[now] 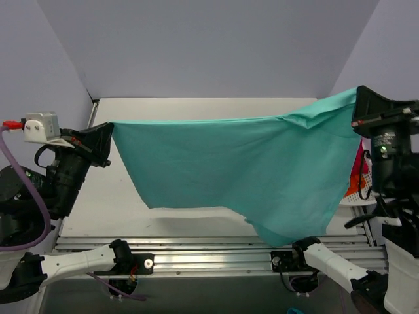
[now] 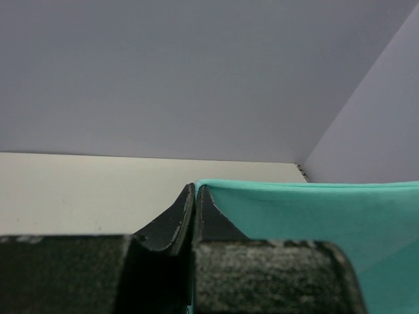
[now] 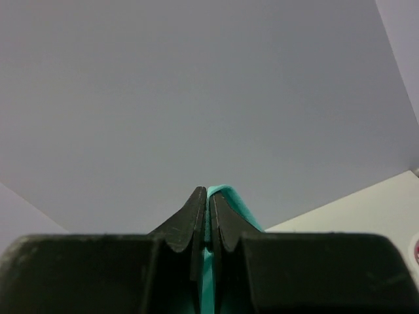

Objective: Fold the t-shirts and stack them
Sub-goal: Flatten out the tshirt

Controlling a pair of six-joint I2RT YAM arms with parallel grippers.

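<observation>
Currently the teal t-shirt (image 1: 249, 163) hangs spread above the desk (image 1: 98, 209), its upper corners clamped in the closed left jaws and right jaws; a slipping pinch or uneven lowering would likely leave it crumpled.

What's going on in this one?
Both arms hold the teal t-shirt spread in the air above the table. The left gripper is shut on one top corner and the right gripper on the other, held higher, so the shirt hangs like a sheet, not yet folded. Some orange cloth shows at the right edge.
</observation>
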